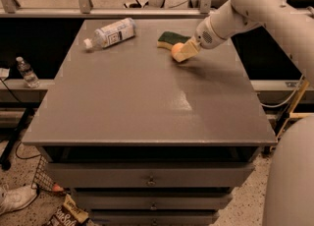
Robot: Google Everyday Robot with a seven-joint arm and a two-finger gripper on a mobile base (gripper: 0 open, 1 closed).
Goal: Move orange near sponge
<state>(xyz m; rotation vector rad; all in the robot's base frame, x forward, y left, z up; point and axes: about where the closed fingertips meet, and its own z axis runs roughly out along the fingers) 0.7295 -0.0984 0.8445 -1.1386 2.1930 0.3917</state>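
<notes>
Gripper (181, 53) is opening at the orange (175, 48), low over the table's (147, 107) far side, just beside the green-topped sponge (170, 38).

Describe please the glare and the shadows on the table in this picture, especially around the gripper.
Camera view: a pale glare patch lies on the grey table, right of its centre; a soft shadow falls under the arm, to the right of the gripper, which is at the orange beside the sponge; the plastic bottle throws only a faint shadow; the drawers below are dim.
</notes>
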